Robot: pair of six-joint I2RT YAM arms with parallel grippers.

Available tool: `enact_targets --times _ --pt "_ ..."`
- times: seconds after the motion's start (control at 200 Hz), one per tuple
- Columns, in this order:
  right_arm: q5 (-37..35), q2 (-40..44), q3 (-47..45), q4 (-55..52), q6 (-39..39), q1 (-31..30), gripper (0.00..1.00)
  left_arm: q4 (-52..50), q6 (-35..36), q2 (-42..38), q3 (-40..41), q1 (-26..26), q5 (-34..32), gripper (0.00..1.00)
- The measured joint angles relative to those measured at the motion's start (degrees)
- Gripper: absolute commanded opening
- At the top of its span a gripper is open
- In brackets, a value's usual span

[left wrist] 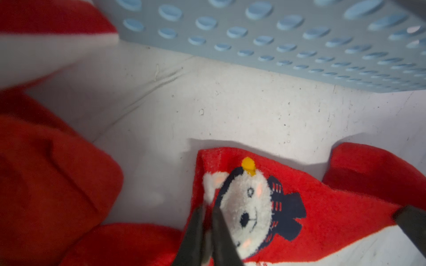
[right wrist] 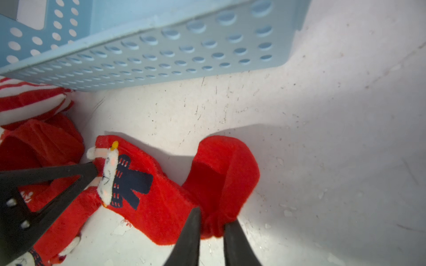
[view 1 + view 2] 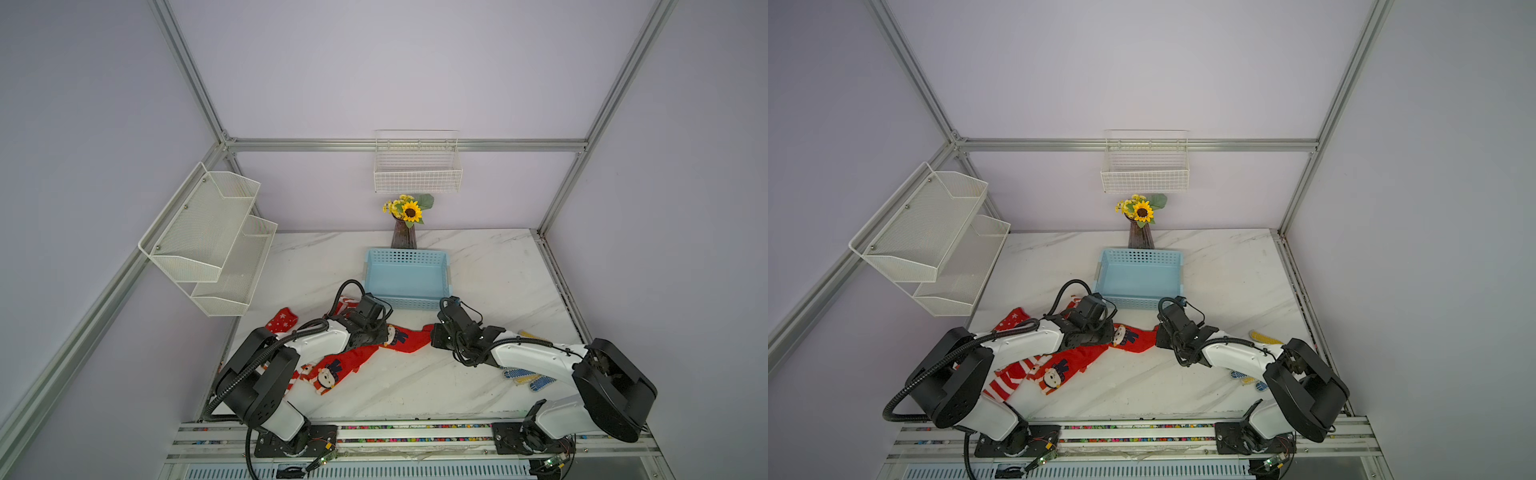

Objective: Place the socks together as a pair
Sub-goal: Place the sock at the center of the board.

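Red bear sock | cuff pinched in left hand | toe pinched in right hand

Arms low, left end effector and right end effector both clamped.

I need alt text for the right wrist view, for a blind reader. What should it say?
The right pincer is shut on one bunched end of a red sock with a white bear figure, lying on a white table. The left pincer pinches its other end, and a blue basket stands behind.
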State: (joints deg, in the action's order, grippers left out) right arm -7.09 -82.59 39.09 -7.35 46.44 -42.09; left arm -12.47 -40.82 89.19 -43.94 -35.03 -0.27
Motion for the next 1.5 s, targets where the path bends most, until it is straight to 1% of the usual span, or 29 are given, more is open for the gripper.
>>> enact_targets --times 0.105,0.205,0.33,0.43,0.62,0.695,0.725,0.845,0.865,0.905,0.95,1.045,1.115,1.18,1.29,1.41,1.5 --pt "0.2 1.3 0.2 -1.3 0.2 0.0 0.00 0.1 0.0 0.0 0.0 -0.1 0.5 0.00" --pt "0.5 2.8 1.3 -3.9 0.5 0.0 0.00 0.0 -0.1 -0.4 0.0 -0.6 0.8 0.00" --pt "0.5 5.9 3.2 -8.4 1.0 0.0 0.00 -0.4 -0.8 -3.4 -0.1 -2.8 0.7 0.00" --pt "0.5 9.0 4.9 -13.3 1.6 0.0 0.00 -0.6 -3.3 -6.1 -0.4 -6.5 0.8 0.00" --pt "0.4 14.9 8.8 -25.8 3.6 0.4 0.00 -0.7 -9.0 -14.2 -0.5 -17.3 -1.4 0.00" --pt "0.6 17.1 9.4 -29.8 3.9 0.4 0.00 -0.6 -11.5 -16.4 -0.5 -19.5 -2.2 0.00" --pt "0.6 17.7 9.5 -31.0 3.9 0.4 0.03 -0.5 -12.3 -16.9 -0.5 -19.8 -2.6 0.00" --pt "0.3 16.4 9.6 -33.6 3.8 0.4 0.26 -0.5 -14.8 -17.1 0.3 -20.0 -5.2 0.00" --pt "0.3 15.5 9.7 -33.6 3.6 0.4 0.29 -0.5 -15.2 -17.1 0.7 -20.0 -5.9 0.00" --pt "0.1 13.1 9.9 -33.4 3.1 0.4 0.33 -0.5 -15.7 -17.1 1.4 -20.0 -7.1 0.00" --pt "-0.1 9.7 10.4 -32.9 3.4 0.4 0.42 -0.7 -16.2 -16.8 2.2 -19.6 -8.4 0.00" --pt "-0.9 3.1 11.3 -30.9 2.9 0.6 0.52 -1.5 -17.2 -15.6 2.9 -17.6 -9.6 0.00" --pt "-1.3 0.9 11.3 -28.9 3.1 0.7 0.53 -2.8 -18.3 -14.5 2.9 -15.3 -10.4 0.00" --pt "-1.6 0.6 11.3 -27.4 3.1 0.7 0.58 -4.0 -18.7 -14.0 2.9 -13.8 -11.4 0.00" --pt "-2.4 1.5 11.3 -25.3 3.0 0.8 0.58 -5.1 -18.7 -13.2 2.9 -13.2 -12.5 0.00" --pt "-2.5 2.8 10.2 -23.6 2.8 0.9 0.57 -5.5 -18.6 -11.1 2.9 -13.2 -12.4 0.00" --pt "-2.5 4.5 6.8 -21.8 2.9 1.2 0.53 -6.1 -18.4 -9.5 2.9 -13.1 -12.0 0.00"
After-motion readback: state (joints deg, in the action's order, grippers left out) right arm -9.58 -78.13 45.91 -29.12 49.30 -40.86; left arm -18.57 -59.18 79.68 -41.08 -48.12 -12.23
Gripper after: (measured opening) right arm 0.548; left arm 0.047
